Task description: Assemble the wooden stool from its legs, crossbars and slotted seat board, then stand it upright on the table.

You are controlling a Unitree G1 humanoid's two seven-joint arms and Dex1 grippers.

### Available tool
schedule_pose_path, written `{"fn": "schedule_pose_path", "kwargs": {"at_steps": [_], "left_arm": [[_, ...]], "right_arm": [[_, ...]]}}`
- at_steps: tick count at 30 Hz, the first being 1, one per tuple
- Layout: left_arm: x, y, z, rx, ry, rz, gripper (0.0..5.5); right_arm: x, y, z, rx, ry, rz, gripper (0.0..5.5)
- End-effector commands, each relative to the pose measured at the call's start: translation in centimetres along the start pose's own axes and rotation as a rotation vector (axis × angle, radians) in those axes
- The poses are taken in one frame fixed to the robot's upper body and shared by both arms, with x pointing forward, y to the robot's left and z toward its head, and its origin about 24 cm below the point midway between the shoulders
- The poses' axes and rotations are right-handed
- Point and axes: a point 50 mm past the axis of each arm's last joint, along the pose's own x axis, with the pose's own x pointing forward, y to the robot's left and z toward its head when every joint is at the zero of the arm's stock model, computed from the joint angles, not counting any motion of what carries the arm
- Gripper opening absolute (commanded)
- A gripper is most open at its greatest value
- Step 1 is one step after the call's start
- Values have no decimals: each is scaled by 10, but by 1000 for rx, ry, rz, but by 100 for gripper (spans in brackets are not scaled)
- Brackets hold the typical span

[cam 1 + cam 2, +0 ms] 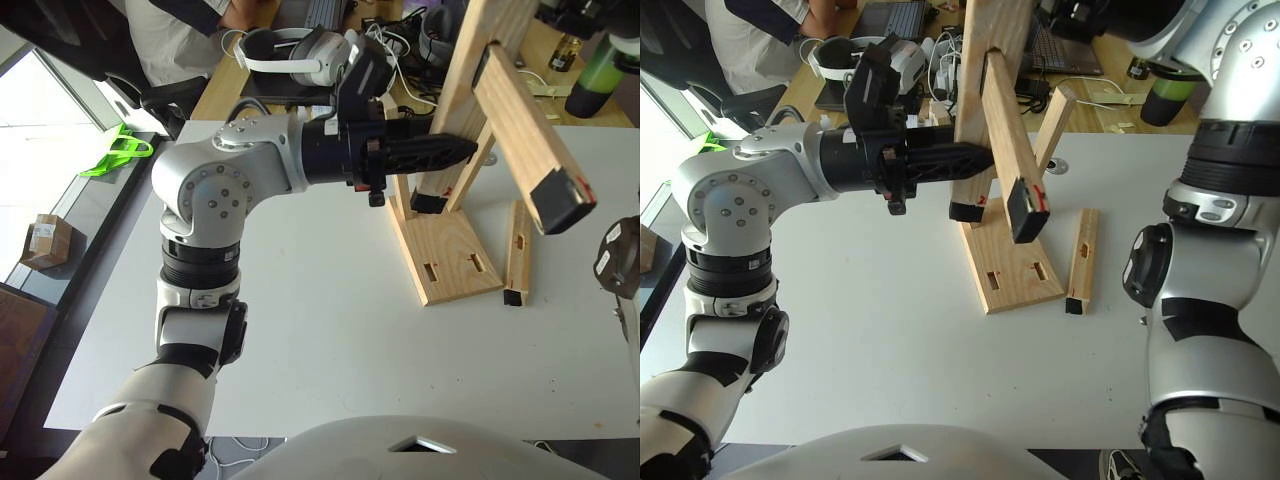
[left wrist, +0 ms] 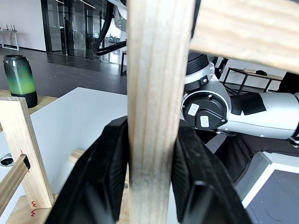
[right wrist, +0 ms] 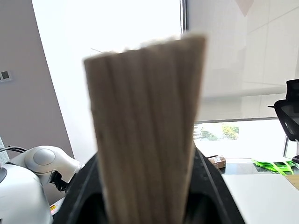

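Stool timber is what both grippers have hold of. The left gripper (image 2: 152, 168) has its black fingers (image 2: 110, 168) pressed flat against either side of an upright leg (image 2: 152, 93), with no gap showing. It comes in sideways from the robot's left, so the fingers lie square across the leg's long axis, which runs up and down with a slight lean. A crossbar (image 2: 252, 28) passes over the leg just above the grip.

The right gripper (image 3: 145, 182) is likewise clamped on a wooden piece (image 3: 145, 107), seen end-on with its grain running along its length. I cannot tell for certain which member of the frame this is.

Further out, the crossbar slants toward the camera and ends in a black tip with a red mark beside it.

Straight below the left fingers, the slotted seat board (image 1: 440, 250) lies flat on the white table (image 1: 300, 330), and two of its small rectangular slots (image 1: 430, 271) are open near the close end. By my judgement, the coming move depends on this relation: the held frame must travel down along its own axis to meet those slots.

A loose leg (image 1: 519, 245) lies just beside the board's right edge and at an angle to it, nearer the right arm.

All the wood is pale and square-edged with straight grain, and it looks stiff and light. The black tips look rubbery.
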Motion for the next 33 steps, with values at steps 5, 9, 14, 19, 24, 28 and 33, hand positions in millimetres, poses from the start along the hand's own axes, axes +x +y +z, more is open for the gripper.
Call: {"fn": "schedule_pose_path", "kwargs": {"at_steps": [5,9,14,19,24,28,33], "left_arm": [[-4,1,5,34,-26,-14,109],[-10,7,2,42,-18,13,103],[-10,9,0,34,-65,34,102],[-13,11,-7,50,-73,96,102],[-14,20,-11,89,-158,274,102],[-16,35,0,179,-287,543,102],[-36,57,20,266,-445,960,102]], "right_arm": [[9,2,-3,-59,3,29,98],[9,-2,-5,-81,-8,-4,157],[5,-7,-7,-86,-36,-56,235],[-11,-17,10,-169,-196,-222,324],[-44,-9,22,-228,-365,-400,348],[-58,-5,-9,-197,-391,-591,348],[-61,14,-77,-170,-153,-743,348]]}}
